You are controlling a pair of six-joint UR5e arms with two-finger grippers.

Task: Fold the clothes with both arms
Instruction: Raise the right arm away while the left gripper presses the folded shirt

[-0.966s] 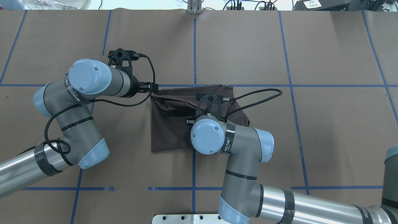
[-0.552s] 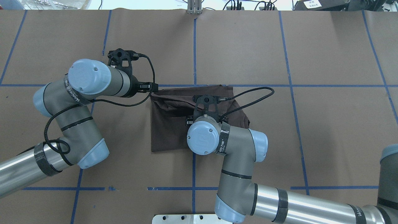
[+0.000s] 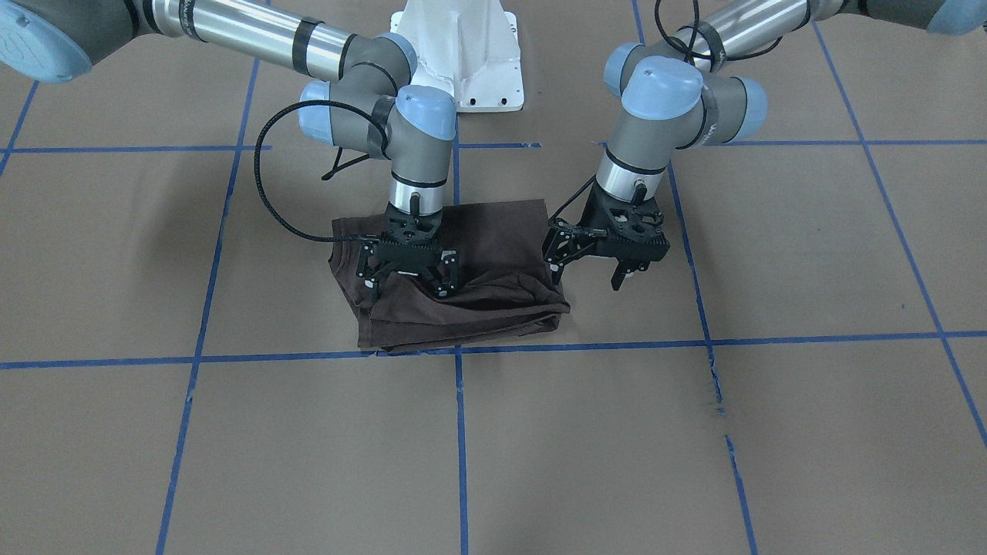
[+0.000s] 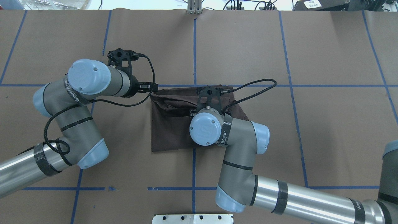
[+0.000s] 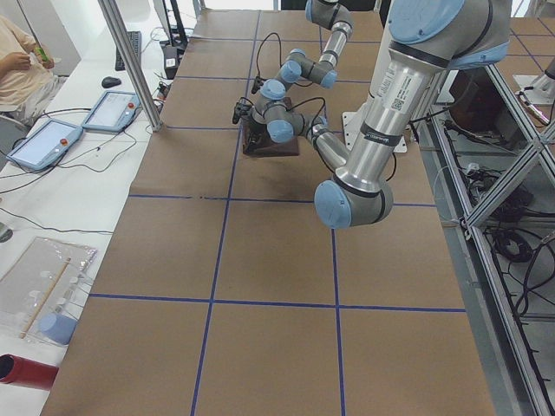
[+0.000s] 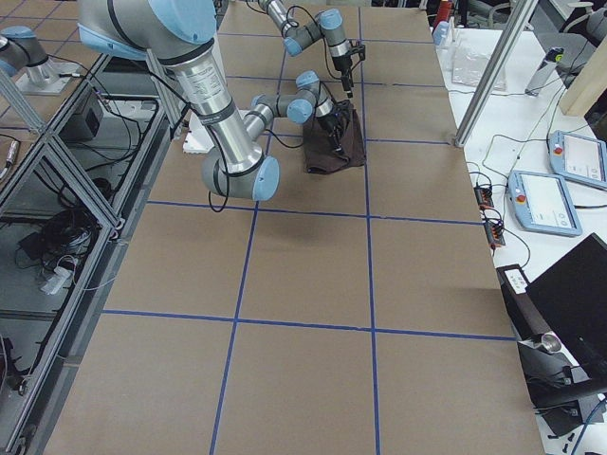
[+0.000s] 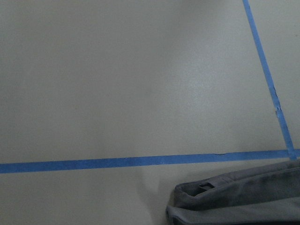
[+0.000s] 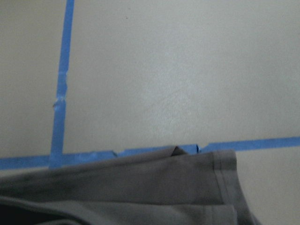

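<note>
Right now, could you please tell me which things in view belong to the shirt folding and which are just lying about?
In the job:
T-shirt
right end effector, open over the shirt
left end effector, open beside it

Lying about:
white base pedestal
blue tape lines
tablets
red cylinder

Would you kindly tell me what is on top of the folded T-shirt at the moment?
Only the right gripper, open, stands over the T-shirt; whether its fingertips touch the cloth is unclear. In the overhead view the right arm covers that spot.
</note>
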